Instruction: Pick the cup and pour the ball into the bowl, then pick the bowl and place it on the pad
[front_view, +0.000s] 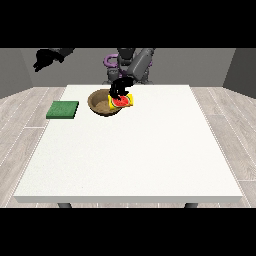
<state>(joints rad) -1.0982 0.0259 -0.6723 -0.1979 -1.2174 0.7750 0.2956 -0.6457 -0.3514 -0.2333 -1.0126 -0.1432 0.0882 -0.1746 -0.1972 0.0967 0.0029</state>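
Note:
A brown bowl (101, 104) stands at the far middle of the white table (130, 150). A yellow cup (122, 102) with a red print is tipped on its side over the bowl's right rim. The hand at the view's right (120, 88) comes down from above and is curled round the cup. I cannot make out the ball. A green pad (63, 109) lies flat to the left of the bowl. The hand at the view's left (45, 58) is raised high, beyond the table's far left corner and away from everything.
The robot's grey torso (131, 64) stands behind the far edge, right behind the bowl. The table's near half and right side are bare white surface. Grey plank floor surrounds the table.

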